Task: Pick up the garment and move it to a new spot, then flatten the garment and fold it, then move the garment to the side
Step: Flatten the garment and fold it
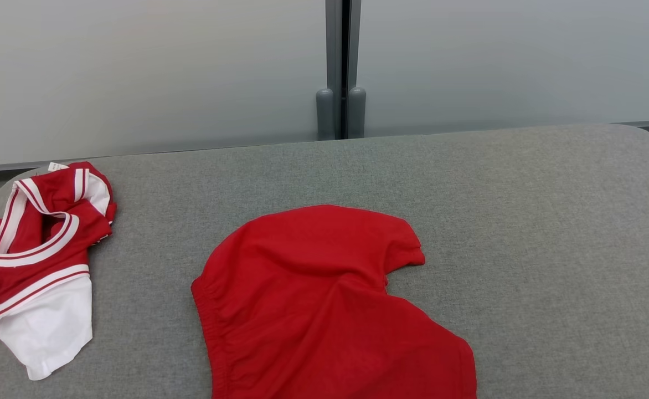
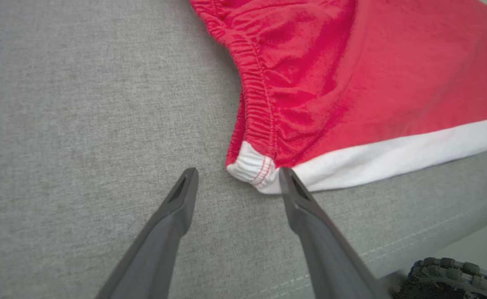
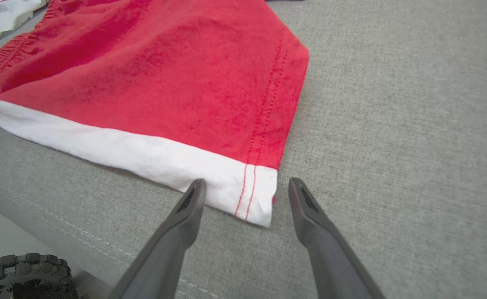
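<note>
Left end effector (image 2: 238,176) released, fingers spread about the waistband corner of the shorts (image 1: 324,299). Right end effector (image 3: 247,187) released at the other white-band corner, nothing gripped. Shorts lie mid-bench (image 1: 524,221), roughly flat. Fold and side move still to do, I judge. Wrist views give the white band — head view gives a central crease and a striped top (image 1: 36,249) far left.
</note>
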You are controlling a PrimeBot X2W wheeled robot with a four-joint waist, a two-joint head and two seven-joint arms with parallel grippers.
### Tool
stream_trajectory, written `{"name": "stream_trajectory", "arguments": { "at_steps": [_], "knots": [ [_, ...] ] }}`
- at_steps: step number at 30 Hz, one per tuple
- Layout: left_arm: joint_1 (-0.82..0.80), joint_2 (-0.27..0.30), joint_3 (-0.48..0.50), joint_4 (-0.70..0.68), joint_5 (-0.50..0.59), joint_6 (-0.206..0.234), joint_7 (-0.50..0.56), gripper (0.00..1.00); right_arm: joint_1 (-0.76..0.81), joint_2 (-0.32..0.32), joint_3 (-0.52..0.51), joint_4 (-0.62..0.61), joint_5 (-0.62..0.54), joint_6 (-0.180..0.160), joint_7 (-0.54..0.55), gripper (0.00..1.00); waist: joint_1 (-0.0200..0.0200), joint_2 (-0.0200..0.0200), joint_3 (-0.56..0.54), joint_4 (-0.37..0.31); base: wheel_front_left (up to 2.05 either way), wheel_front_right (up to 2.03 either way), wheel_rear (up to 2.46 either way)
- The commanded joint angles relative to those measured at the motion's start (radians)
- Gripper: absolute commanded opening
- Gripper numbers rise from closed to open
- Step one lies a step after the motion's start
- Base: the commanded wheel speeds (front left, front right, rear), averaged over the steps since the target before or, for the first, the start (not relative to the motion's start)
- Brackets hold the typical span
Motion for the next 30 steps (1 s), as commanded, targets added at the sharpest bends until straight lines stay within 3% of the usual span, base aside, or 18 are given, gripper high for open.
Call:
{"name": "stream_trajectory", "arguments": {
  "at_steps": [1, 8, 9, 10, 11, 12, 13, 14, 19, 25, 30],
  "knots": [
    [-0.024, 0.007, -0.003, -0.005, -0.007, -0.001, 0.005, 1.0, -0.016, -0.002, 0.003, 0.008, 0.011, 0.0, 0.003, 1.0, 0.0, -0.0001, 0.007, 0.001, 0.0, 0.0, 0.0],
    [-0.056, 0.019, -0.05, -0.003, -0.026, -0.001, 0.016, 1.0, -0.05, -0.007, 0.031, 0.034, 0.033, 0.0, 0.023, 1.0, 0.0, -0.0001, 0.035, 0.0, 0.0, 0.0, 0.0],
    [-0.059, 0.023, -0.062, 0.0, -0.032, -0.001, 0.021, 0.96, -0.055, -0.009, 0.042, 0.037, 0.038, 0.0, 0.029, 1.0, 0.0, -0.0001, 0.037, -0.002, 0.0, 0.0, 0.0],
    [-0.064, 0.027, -0.068, 0.001, -0.041, -0.001, 0.026, 0.51, -0.061, -0.011, 0.047, 0.039, 0.043, 0.0, 0.034, 0.84, 0.0, -0.0001, 0.041, -0.004, 0.0, 0.0, 0.0],
    [-0.068, 0.032, -0.078, 0.004, -0.05, -0.002, 0.026, 0.32, -0.068, -0.012, 0.055, 0.041, 0.05, 0.0, 0.037, 0.44, 0.0, -0.0001, 0.044, -0.006, 0.0, 0.0, 0.0],
    [-0.071, 0.037, -0.088, 0.005, -0.055, -0.002, 0.028, 0.02, -0.077, -0.012, 0.062, 0.038, 0.061, 0.0, 0.036, 0.07, 0.0, -0.0001, 0.047, -0.007, 0.0, 0.0, 0.0],
    [-0.071, 0.037, -0.088, 0.005, -0.055, -0.002, 0.028, 0.02, -0.077, -0.012, 0.062, 0.038, 0.061, 0.0, 0.036, 0.07, 0.0, -0.0001, 0.047, -0.007, 0.0, 0.0, 0.0],
    [-0.072, 0.039, -0.095, 0.008, -0.065, -0.002, 0.029, 0.0, -0.082, -0.012, 0.065, 0.035, 0.076, 0.0, 0.035, 0.0, 0.0, -0.0001, 0.049, -0.009, 0.0, 0.0, 0.0],
    [-0.068, 0.06, -0.124, -0.034, -0.145, -0.002, 0.054, 0.0, -0.089, -0.055, 0.07, -0.043, 0.182, 0.0, 0.055, 0.0, 0.0, -0.0001, 0.048, -0.017, 0.0, 0.0, 0.0],
    [-0.051, 0.087, -0.101, -0.292, -0.275, 0.0, 0.125, 0.0, -0.058, -0.165, -0.013, -0.348, 0.353, 0.0, 0.137, 0.0, 0.0, -0.0001, 0.051, -0.044, 0.0, 0.0, 0.0],
    [-0.148, 0.124, -0.066, -0.56, -0.311, 0.051, 0.278, 0.0, -0.106, -0.254, -0.15, -0.615, 0.446, 0.0, 0.241, 0.0, 0.0, -0.0001, 0.096, -0.06, 0.0, 0.0, 0.0]
  ]
}}
